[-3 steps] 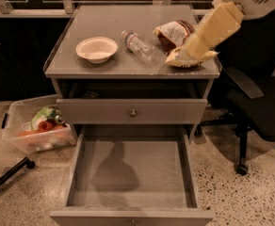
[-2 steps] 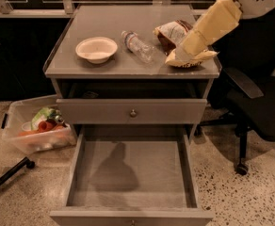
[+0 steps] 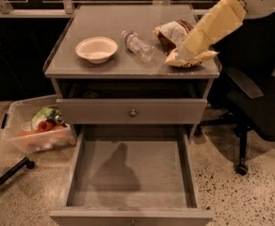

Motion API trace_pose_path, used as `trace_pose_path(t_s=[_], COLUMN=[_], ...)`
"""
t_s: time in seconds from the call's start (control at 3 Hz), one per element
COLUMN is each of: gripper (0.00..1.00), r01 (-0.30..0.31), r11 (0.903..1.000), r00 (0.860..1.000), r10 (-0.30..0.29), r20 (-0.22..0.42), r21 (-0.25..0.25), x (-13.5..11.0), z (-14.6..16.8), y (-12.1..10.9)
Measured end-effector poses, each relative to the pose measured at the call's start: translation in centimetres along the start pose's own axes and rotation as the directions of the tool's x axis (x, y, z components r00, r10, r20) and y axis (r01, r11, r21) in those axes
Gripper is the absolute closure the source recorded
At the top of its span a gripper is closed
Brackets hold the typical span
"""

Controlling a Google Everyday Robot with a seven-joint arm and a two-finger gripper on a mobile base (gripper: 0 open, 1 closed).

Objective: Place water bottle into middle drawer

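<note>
The water bottle [image 3: 138,46] lies on its side on the cabinet top [image 3: 81,67], cap toward the back, between the bowl and the snack bags. The middle drawer [image 3: 133,173] is pulled fully out below, its grey floor bare. My arm, in a yellowish cover, comes down from the upper right. My gripper [image 3: 176,55] is at its low end over the snack bags, to the right of the bottle and apart from it.
A white bowl [image 3: 96,48] sits left of the bottle. A brown snack bag [image 3: 171,32] and a yellow one [image 3: 196,59] lie at the right. The upper drawer [image 3: 133,112] with a round knob is shut. A plastic bin [image 3: 36,128] stands on the floor at the left, an office chair [image 3: 260,107] at the right.
My arm has tilted slightly while its tip stays over the snack bags. The bottle, bowl and drawer have not moved.
</note>
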State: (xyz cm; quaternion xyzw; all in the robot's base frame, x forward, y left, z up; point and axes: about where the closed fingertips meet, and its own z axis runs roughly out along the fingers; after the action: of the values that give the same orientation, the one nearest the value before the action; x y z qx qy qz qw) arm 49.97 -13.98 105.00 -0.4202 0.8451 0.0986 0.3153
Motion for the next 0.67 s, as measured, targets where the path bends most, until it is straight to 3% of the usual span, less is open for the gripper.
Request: trace_pose_path(t_s=[0.33, 0.67], gripper=[0.00, 0.00], r01=[-0.047, -0.079], r11=[0.9985, 0.9955], r00=[0.997, 0.988], r10=[0.049, 0.086], r20=[0.053, 0.131], r21=[-0.028, -0.051], x=[-1.3, -4.1], z=[2.3, 6.9], y=[1.5, 3.4])
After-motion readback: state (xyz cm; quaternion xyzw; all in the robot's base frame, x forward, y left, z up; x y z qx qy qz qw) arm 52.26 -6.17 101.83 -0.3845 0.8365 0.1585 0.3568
